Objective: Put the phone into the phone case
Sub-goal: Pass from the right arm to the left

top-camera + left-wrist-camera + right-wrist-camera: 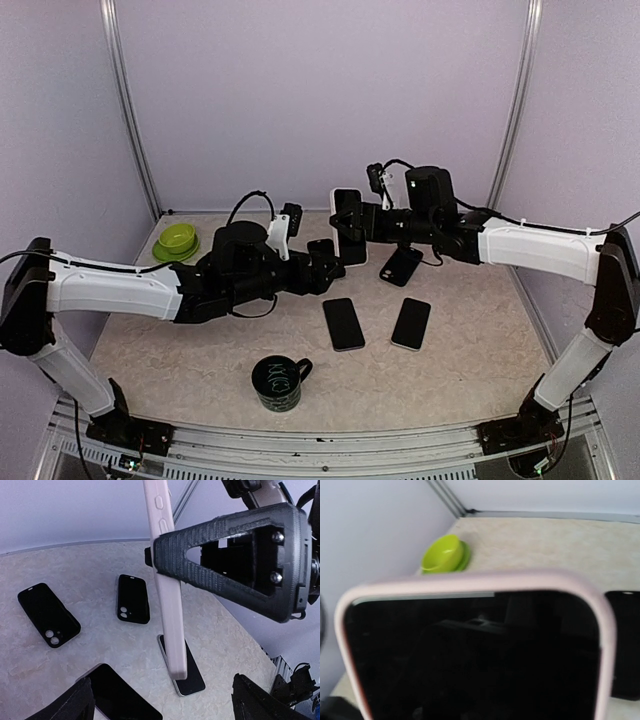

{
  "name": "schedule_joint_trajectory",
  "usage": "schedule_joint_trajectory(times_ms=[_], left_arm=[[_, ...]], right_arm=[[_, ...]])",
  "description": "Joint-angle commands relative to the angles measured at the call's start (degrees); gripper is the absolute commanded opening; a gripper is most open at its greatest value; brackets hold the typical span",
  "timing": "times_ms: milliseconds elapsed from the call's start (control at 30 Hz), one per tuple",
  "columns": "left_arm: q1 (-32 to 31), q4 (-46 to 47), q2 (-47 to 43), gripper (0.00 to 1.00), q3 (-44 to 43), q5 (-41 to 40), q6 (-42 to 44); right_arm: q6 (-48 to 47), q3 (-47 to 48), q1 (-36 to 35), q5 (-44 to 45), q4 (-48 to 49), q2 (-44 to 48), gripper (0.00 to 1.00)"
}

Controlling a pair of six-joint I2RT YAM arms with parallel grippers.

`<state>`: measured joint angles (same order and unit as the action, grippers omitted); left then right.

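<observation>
Beige tabletop (180, 360); right gripper (360, 226) clamps pink-cased phone (347, 208) upright, left gripper (328, 262) beside.

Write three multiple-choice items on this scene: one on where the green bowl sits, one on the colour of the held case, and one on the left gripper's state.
1. Where is the green bowl?
A. At the far left corner of the table
B. Beside the black mug
C. Between the two flat phones

2. What colour is the case in the right gripper?
A. Black
B. Green
C. Pale pink

3. How is the left gripper?
A. Shut on a black case
B. Open, holding nothing
C. Shut on the black mug

Answers:
1 A: the top view shows the bowl by the back left walls.
2 C: both wrist views show a pale pink rim and side.
3 B: in its own wrist view the fingers stand wide apart, with nothing gripped between them.
</observation>
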<state>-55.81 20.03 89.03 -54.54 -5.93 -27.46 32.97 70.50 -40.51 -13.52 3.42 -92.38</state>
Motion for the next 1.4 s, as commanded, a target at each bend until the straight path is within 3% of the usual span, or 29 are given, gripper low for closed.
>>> schedule_joint_trajectory(times_ms=[0,133,400,633,800,967,1367], left_arm=[[-0.32,1.38,2.27,0.91,-2.93,2.56,1.10],[-0.29,1.45,3.93,0.82,-3.88,2.77,1.10],[0.16,2.91,5.10,0.37,-3.65,2.57,0.07],[0.59,3.63,5.71,0.10,-3.91,1.90,-0.34],[1.15,3.61,5.13,0.01,-3.33,0.81,-0.59],[4.03,3.65,2.72,0.00,-0.23,0.98,-2.38],[17.44,-5.49,-5.19,0.00,4.03,7.50,-4.57]], right_arm=[[2.76,-0.45,-2.08,-0.23,7.18,2.70,0.70],[3.15,-1.16,-2.81,-0.28,7.75,2.54,0.70],[3.10,-2.55,-3.20,0.30,8.50,3.43,0.70],[3.57,-4.14,-3.33,-0.24,9.74,3.89,0.72],[2.39,-4.56,-3.27,0.59,9.24,4.61,0.80],[-0.19,-3.30,-2.96,2.33,7.20,5.86,0.99],[-3.24,-5.28,-1.67,10.88,2.02,9.32,1.00]])
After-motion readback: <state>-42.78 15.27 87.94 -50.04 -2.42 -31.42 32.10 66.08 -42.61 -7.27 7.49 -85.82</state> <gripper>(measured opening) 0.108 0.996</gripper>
